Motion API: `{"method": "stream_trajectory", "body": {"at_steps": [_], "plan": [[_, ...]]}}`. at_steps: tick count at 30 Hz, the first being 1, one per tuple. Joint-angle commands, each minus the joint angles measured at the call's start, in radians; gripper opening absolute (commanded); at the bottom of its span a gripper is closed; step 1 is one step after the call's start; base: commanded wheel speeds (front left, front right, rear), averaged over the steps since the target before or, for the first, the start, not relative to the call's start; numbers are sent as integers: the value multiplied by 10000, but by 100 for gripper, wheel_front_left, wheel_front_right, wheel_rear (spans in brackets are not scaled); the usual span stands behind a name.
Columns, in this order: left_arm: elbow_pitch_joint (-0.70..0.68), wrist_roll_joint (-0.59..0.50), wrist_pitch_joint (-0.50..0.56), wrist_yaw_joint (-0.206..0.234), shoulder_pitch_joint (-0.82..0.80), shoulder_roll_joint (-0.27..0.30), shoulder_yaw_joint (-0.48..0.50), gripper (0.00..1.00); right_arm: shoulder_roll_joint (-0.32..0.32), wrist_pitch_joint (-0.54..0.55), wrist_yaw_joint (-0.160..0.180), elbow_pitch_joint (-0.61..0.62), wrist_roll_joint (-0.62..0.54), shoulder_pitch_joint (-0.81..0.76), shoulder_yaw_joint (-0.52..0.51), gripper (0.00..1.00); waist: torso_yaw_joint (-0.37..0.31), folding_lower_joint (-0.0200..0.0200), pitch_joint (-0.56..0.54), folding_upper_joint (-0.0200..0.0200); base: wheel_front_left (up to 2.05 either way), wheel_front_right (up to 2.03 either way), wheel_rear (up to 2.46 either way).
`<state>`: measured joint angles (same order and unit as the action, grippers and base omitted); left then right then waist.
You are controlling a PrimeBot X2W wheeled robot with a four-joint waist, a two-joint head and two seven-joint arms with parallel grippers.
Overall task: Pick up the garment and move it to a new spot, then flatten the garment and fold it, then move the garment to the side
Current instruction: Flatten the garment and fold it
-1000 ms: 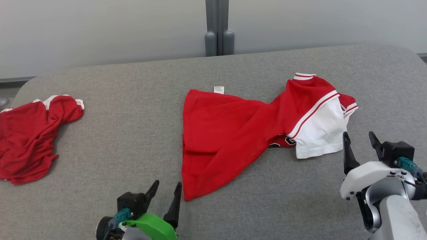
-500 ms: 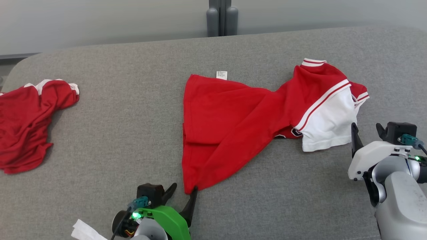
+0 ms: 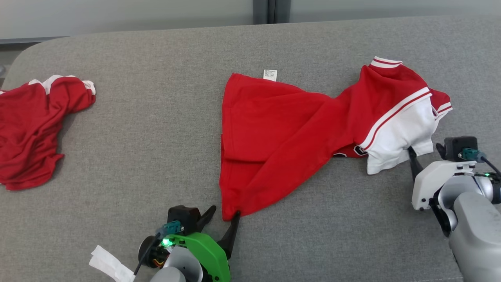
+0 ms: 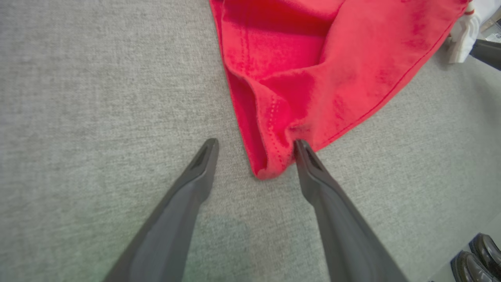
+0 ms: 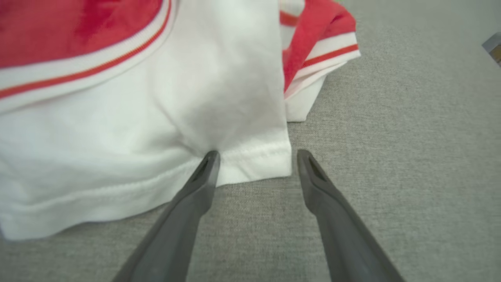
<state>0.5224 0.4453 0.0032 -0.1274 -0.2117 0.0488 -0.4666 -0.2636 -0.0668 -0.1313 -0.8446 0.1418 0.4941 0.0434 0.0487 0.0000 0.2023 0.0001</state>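
Note:
A red garment [image 3: 289, 145] with a white sleeve [image 3: 399, 133] lies crumpled on the grey padded table [image 3: 156, 156], right of centre. My left gripper [image 3: 225, 211] is open at the garment's near hem corner. In the left wrist view that corner [image 4: 266, 164] lies between the fingers of the left gripper [image 4: 255, 144], the right finger touching the cloth. My right gripper [image 3: 424, 149] is open at the sleeve's near edge. In the right wrist view the white sleeve's corner [image 5: 254, 164] sits between the fingers of the right gripper [image 5: 257, 154], the left fingertip [image 5: 209, 164] against the hem.
A second red garment [image 3: 31, 125] lies bunched at the table's far left. A white paper strip [image 3: 109, 264] hangs by my left arm. A small white tag [image 3: 270, 74] sticks out of the garment's far edge. Dark shoes [image 4: 477, 254] stand on the floor beyond the table edge.
The head camera has tilted down, shifting the whole picture. My left gripper has come forward to the hem corner, and my right gripper has closed in on the white sleeve. Both stay open.

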Motion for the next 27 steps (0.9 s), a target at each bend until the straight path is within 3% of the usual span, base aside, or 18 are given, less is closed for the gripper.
{"method": "stream_trajectory", "body": {"at_steps": [1,16,18,19,20,21,22,23,24,25,27], "plan": [[128,57,148,-32,11,35,-136,100,-148,-134,10,-93,119,184,37,100,20,0,24,-1,0,0,0],[-39,-18,74,-32,-440,207,-415,100,-714,223,10,-885,1562,988,1442,100,130,0,513,-1,0,0,0],[-17,29,144,-33,-460,208,-467,85,-742,349,9,-967,1845,989,1685,100,158,0,548,-1,0,0,0],[13,51,195,-34,-457,206,-516,42,-728,416,9,-1002,2003,957,1839,79,174,0,557,-1,0,0,0],[43,72,233,-34,-457,206,-562,32,-711,504,6,-1033,2126,923,1974,65,184,0,556,-1,0,0,0],[78,113,264,-37,-441,214,-621,9,-730,577,4,-1072,2266,880,2105,47,193,0,550,-1,0,0,0],[100,159,312,-37,-426,207,-662,0,-753,656,6,-1105,2378,840,2198,45,197,0,539,-1,0,0,0],[135,221,411,-39,-396,196,-729,0,-778,742,6,-1146,2517,776,2316,28,197,0,523,-1,0,0,0],[162,247,496,-38,-381,206,-777,0,-815,808,6,-1182,2607,728,2388,24,194,0,507,-1,0,0,0],[204,322,641,-40,-340,216,-854,0,-835,922,10,-1239,2718,644,2496,0,187,0,478,-1,0,0,0],[254,455,876,-39,-203,251,-940,0,-842,1073,13,-1279,2953,475,2630,0,170,0,403,-1,0,0,0]]}}
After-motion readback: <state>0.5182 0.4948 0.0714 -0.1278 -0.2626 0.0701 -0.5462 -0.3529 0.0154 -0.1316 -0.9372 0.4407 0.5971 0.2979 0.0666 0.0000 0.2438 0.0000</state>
